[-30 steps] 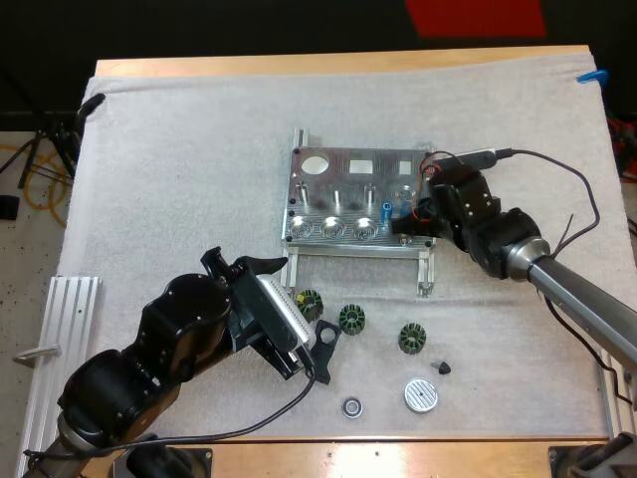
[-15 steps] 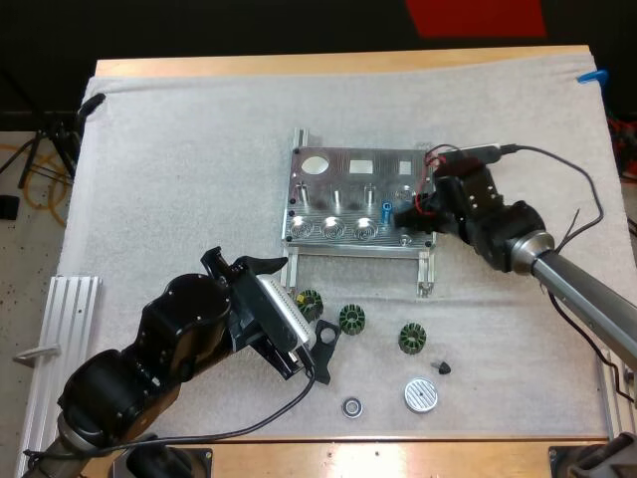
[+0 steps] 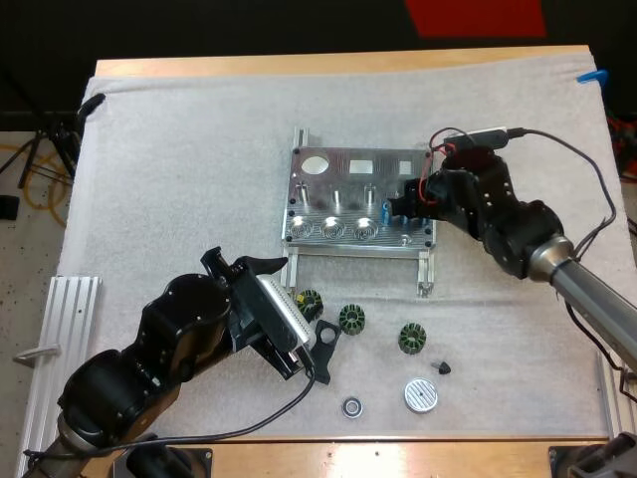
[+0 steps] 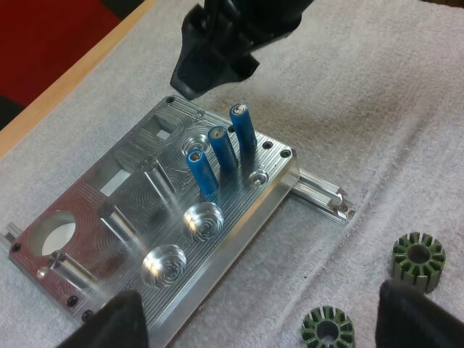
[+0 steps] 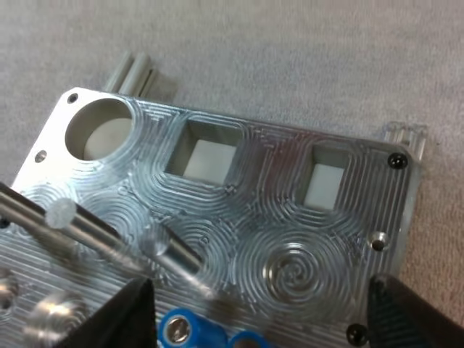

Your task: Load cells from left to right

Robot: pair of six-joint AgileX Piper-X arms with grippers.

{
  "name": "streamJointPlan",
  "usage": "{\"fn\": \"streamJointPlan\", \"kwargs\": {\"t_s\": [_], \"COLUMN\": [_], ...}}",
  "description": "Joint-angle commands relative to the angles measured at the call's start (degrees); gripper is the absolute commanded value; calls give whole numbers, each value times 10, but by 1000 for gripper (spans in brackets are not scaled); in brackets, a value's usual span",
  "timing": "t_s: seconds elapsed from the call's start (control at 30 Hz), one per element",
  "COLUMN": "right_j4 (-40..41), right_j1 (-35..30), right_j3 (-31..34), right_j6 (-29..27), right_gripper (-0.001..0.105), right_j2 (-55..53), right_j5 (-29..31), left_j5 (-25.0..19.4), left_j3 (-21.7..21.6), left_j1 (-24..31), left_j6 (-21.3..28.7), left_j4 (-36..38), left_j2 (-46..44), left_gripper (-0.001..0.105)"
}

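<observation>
The metal fixture (image 3: pixel 348 204) lies mid-mat. Three blue cells (image 4: pixel 221 151) stand side by side in pockets near its right end, seen from above as blue tops (image 5: pixel 177 330) at the fixture (image 5: pixel 239 210) edge. Three cells show in the high view. My right gripper (image 3: pixel 398 211) hovers just over those cells, open and holding nothing (image 5: pixel 264 319); it also hangs above them as the right gripper (image 4: pixel 217 43). My left gripper (image 3: pixel 302 307) rests open near the front of the mat (image 4: pixel 268 319), facing the fixture (image 4: pixel 145 217).
Three green-black toothed rings (image 3: pixel 351 319) lie in front of the fixture, two of them by my left fingers (image 4: pixel 419 261). A small black cone (image 3: pixel 443 366), a round silver cap (image 3: pixel 420 395) and a small bearing (image 3: pixel 350 406) lie nearer. An aluminium rail (image 3: pixel 60 339) lies at the left.
My right gripper has drawn back and up from the fixture's right end, leaving the blue cell standing there. The left arm has not moved.
</observation>
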Motion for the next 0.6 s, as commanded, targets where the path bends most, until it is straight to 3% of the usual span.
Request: {"fn": "streamJointPlan", "kwargs": {"t_s": [0.0, 0.23, 0.33, 0.47, 0.57], "right_j4": [4, 8, 22, 54, 73], "right_j1": [-1, -1, -2, -12, -38], "right_j3": [-5, -5, -5, -5, -5], "right_j6": [-2, -46, -65, -84, -86], "right_gripper": [61, 61, 61, 61, 61], "right_j2": [-16, -78, -107, -139, -155], "right_j5": [-4, -4, -4, 22, 21], "left_j5": [2, -4, -4, 5, 43], "left_j3": [-2, -2, -2, -2, -2], "left_j1": [0, 0, 26, 106, 184], "left_j6": [-6, -6, -6, -6, 1], "left_j4": [-6, -10, -20, -52, -80], "left_j2": [-3, -3, 0, 13, 20], "left_gripper": [65, 65, 65, 65, 65]}}
